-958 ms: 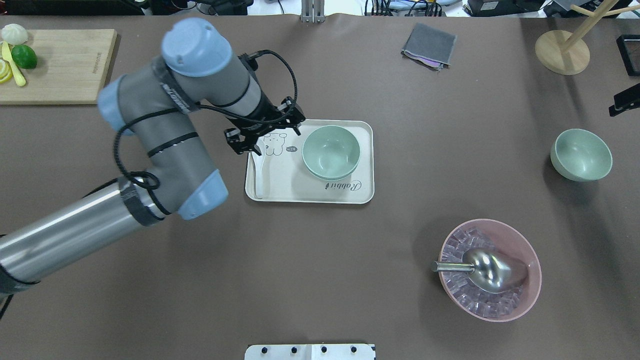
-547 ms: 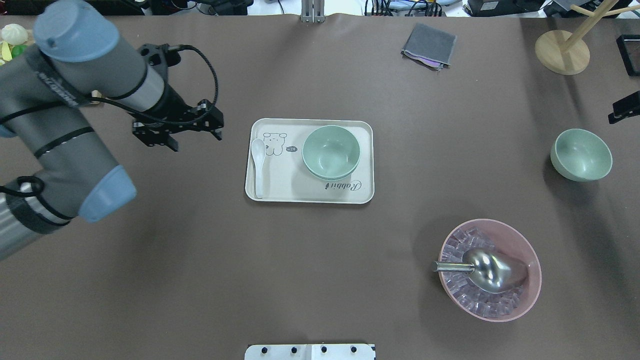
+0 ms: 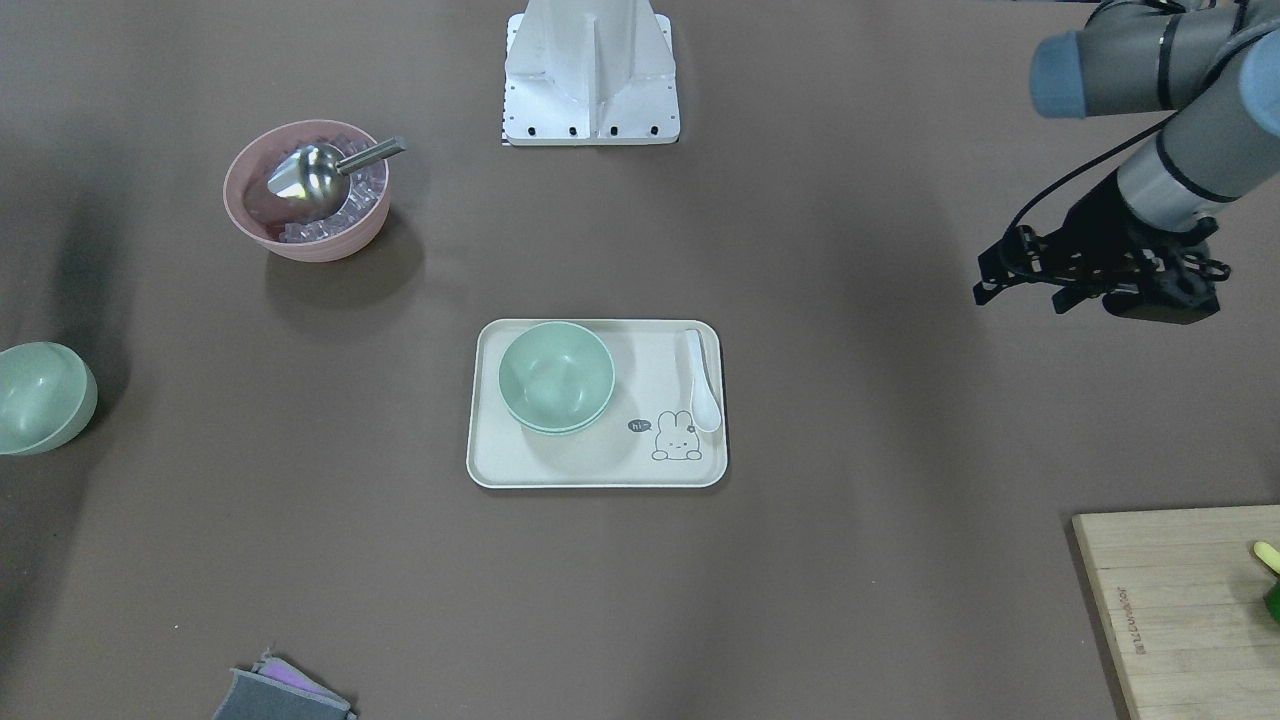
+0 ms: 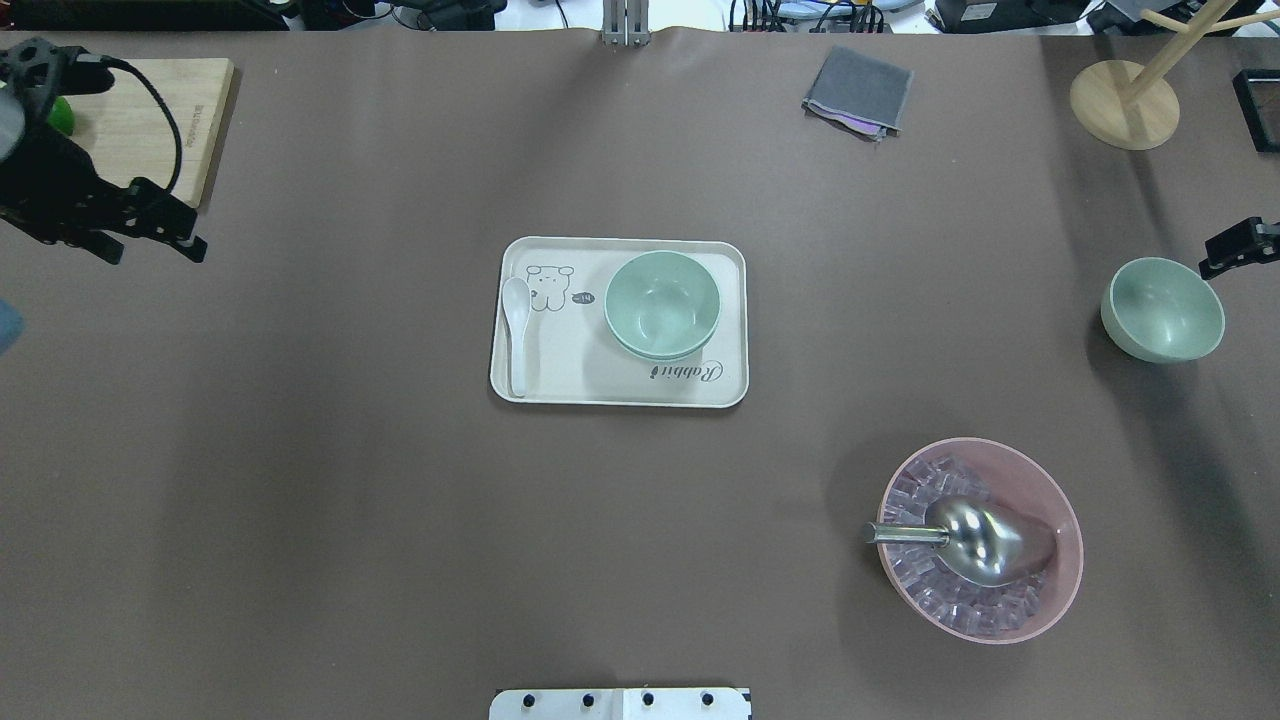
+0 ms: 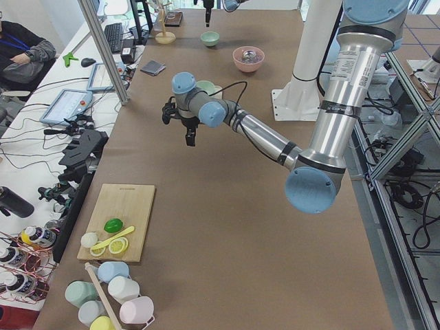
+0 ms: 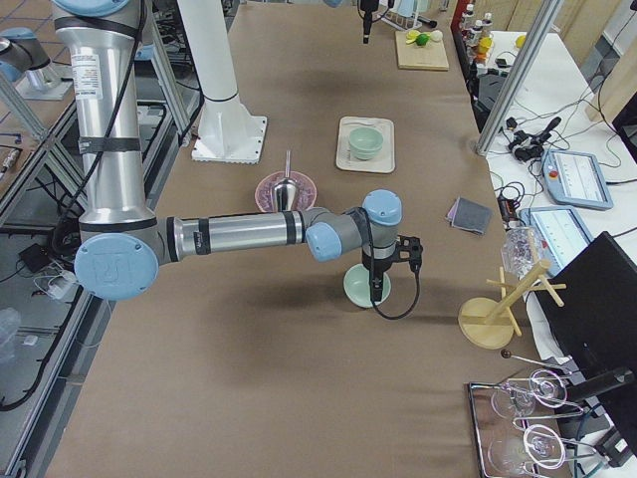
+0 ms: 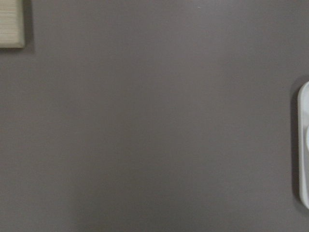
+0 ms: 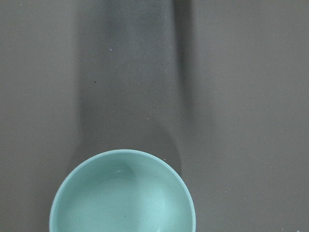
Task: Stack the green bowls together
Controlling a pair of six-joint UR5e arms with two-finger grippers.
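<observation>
Two green bowls sit nested (image 4: 661, 305) on the right half of a cream tray (image 4: 570, 365); they also show in the front view (image 3: 556, 376). The third green bowl (image 4: 1162, 308) stands alone at the table's far right and fills the bottom of the right wrist view (image 8: 123, 193). My left gripper (image 4: 150, 250) is open and empty, far left of the tray, near the cutting board. My right gripper (image 4: 1238, 248) shows only in part at the view's edge, just behind the lone bowl's rim; it is open. The right side view shows it (image 6: 376, 291) over that bowl.
A pink bowl (image 4: 1040, 600) with ice cubes and a metal scoop (image 4: 975, 540) stands front right. A white spoon (image 4: 515, 325) lies on the tray's left side. A cutting board (image 4: 150, 120), a grey cloth (image 4: 858, 90) and a wooden stand (image 4: 1125, 100) line the far edge.
My left arm has swung away from the tray's left edge to the table's far left. My right gripper has moved closer to the lone bowl.
</observation>
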